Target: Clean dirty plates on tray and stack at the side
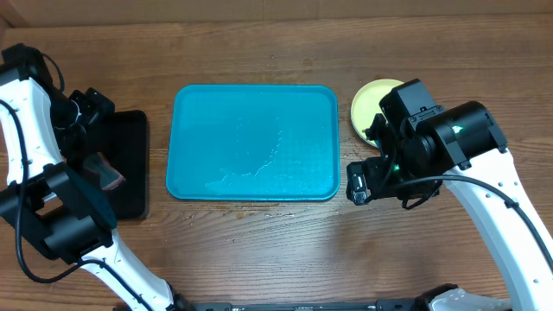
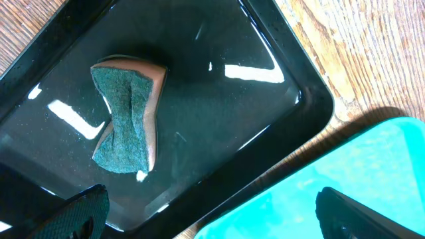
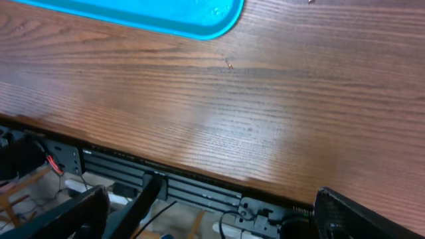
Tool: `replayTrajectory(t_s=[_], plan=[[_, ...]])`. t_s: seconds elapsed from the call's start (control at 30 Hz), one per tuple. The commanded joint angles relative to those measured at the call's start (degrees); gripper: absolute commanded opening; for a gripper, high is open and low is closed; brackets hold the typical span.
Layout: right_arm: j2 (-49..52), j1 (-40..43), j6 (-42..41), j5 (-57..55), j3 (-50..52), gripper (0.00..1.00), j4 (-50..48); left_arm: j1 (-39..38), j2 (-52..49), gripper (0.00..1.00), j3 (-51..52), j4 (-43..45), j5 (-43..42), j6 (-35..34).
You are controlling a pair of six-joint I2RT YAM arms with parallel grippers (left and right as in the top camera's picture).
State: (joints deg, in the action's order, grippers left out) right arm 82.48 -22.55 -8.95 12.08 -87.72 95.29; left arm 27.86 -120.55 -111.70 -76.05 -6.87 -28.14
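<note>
The turquoise tray (image 1: 199, 112) lies mid-table with only water streaks on it. Its corner shows in the left wrist view (image 2: 358, 159) and its edge in the right wrist view (image 3: 166, 16). A yellow-green plate (image 1: 366, 102) rests on the wood to the right of the tray, partly hidden by my right arm. My left gripper (image 2: 216, 222) is open above the corner of the black tray, holding nothing. My right gripper (image 1: 359, 183) (image 3: 212, 216) is also open and empty, hanging by the tray's near right corner, over the wood.
A small black tray (image 1: 130, 164) (image 2: 265, 113) stands left of the turquoise one. A pinched green-and-tan sponge (image 2: 129, 119) (image 1: 108, 173) lies in it. The table's front edge, with rails and cables below (image 3: 199, 189), shows in the right wrist view.
</note>
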Motion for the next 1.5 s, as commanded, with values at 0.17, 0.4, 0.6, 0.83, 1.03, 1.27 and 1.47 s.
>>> replayTrajectory(t_s=[0.17,0.4,0.6,0.83,1.03,1.27,1.47], plan=[[-0.46,-0.22,0.07,-0.96,0.48,1.00,-2.25,0.24,-0.09,1.00,-0.85,0.02,-0.20,0.72],[-6.95,-0.22,0.02,-2.03,8.28,1.00,-17.68,0.24,-0.09,1.00,-0.85,0.02,-0.20,0.72],[-23.65,-0.20,0.00,-1.46,28.35,1.00,-38.34,0.24,-0.09,1.00,-0.85,0.02,-0.20,0.72],[-48.94,4.57,-0.22,5.51,52.41,1.00,-58.16,0.24,-0.09,1.00,-0.85,0.02,-0.20,0.72],[-67.84,13.25,-0.22,9.92,65.22,1.00,-64.28,0.24,-0.09,1.00,-0.85,0.02,-0.20,0.72],[-82.42,17.49,-0.17,8.11,71.89,1.00,-66.07,0.24,-0.09,1.00,-0.85,0.02,-0.20,0.72],[-82.27,17.49,-0.20,6.43,74.82,1.00,-75.71,0.24,-0.09,1.00,-0.85,0.02,-0.20,0.72]])
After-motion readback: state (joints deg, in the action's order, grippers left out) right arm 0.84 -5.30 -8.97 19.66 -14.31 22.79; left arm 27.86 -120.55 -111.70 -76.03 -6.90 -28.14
